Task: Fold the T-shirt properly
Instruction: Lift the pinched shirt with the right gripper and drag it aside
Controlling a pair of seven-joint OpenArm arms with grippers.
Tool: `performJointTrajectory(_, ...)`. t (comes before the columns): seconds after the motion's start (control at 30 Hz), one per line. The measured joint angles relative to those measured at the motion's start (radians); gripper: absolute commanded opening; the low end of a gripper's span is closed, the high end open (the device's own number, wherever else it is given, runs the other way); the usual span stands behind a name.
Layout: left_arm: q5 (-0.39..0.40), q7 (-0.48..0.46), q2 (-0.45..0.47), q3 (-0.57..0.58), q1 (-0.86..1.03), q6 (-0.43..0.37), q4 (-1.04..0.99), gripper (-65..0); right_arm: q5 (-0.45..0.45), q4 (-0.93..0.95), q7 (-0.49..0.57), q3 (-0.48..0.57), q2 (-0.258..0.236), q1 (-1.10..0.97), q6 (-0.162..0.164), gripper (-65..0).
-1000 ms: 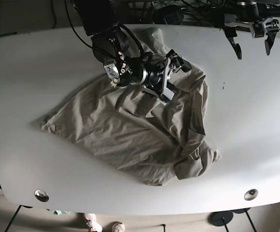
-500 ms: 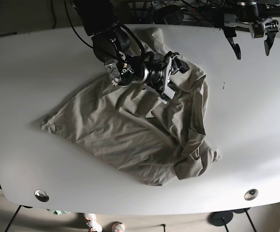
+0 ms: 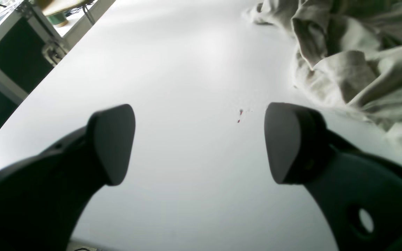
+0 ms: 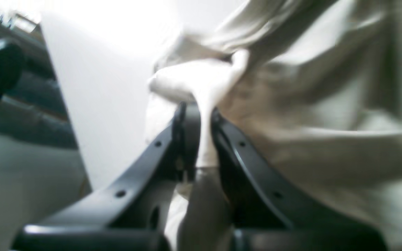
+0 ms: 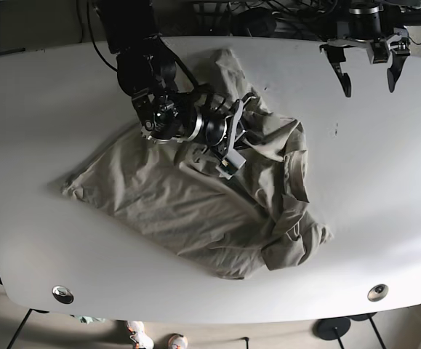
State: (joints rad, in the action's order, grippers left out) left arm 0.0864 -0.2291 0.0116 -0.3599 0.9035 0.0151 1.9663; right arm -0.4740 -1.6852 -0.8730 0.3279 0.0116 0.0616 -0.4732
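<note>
One T-shirt (image 4: 291,104) fold between right fingers (image 4: 187,139).

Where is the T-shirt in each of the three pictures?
Base view: the T-shirt lies crumpled across the middle of the white table.
Left wrist view: it fills the top right corner, beyond the open left pincer.
Right wrist view: it covers the right side, with a fold pinched in the right pincer.
Shared landmark: the white table shows in all three views.

One T-shirt (image 5: 195,203), one white table (image 5: 35,94), two robot hands: left (image 5: 364,73), right (image 5: 243,120).
</note>
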Motion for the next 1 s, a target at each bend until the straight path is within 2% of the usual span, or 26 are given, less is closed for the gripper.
performJointTrajectory(0.07,0.000,0.004,0.001,0.043,-0.009,-0.007,0.000,-11.4,0.006,-0.074,-0.003,-0.043,-0.033,0.015,0.014,-63.3)
performJointTrajectory(0.17,-0.004,0.003,0.003,0.117,-0.031,-0.007,0.000,-11.4,-0.002,-0.133,0.007,-0.068,-0.110,0.082,0.005,-63.3)
performJointTrajectory(0.33,-0.126,0.011,0.005,0.311,-0.084,-0.006,-0.021,-11.4,-0.002,-0.206,-0.003,-0.150,-0.239,0.175,0.002,-63.3)
performJointTrajectory(0.43,-0.171,0.070,0.005,0.396,-0.124,-0.002,-0.026,-11.3,-0.100,-0.227,0.001,-0.225,-0.306,0.278,0.001,-63.3)
performJointTrajectory(0.53,-0.181,0.116,0.008,0.468,-0.176,-0.007,-0.027,-11.3,-0.158,-0.227,-0.015,-0.274,-0.398,0.397,0.002,-63.3)
performJointTrajectory(0.6,-0.181,0.146,0.008,0.509,-0.202,-0.006,-0.027,-11.3,-0.182,-0.227,-0.014,-0.277,-0.442,0.485,0.002,-63.3)
performJointTrajectory(0.73,-0.180,0.215,0.010,0.605,-0.278,-0.007,-0.028,-11.3,-0.186,-0.230,-0.023,-0.275,-0.500,0.714,0.001,-63.3)
performJointTrajectory(0.8,-0.180,0.231,0.008,0.635,-0.315,-0.007,-0.028,-11.4,-0.184,-0.231,-0.088,-0.275,-0.505,0.847,0.002,-63.3)
performJointTrajectory(1.0,-0.180,0.237,0.008,0.643,-0.335,-0.007,-0.028,-11.3,-0.187,-0.148,-0.101,-0.267,-0.505,1.116,-0.002,-63.1)
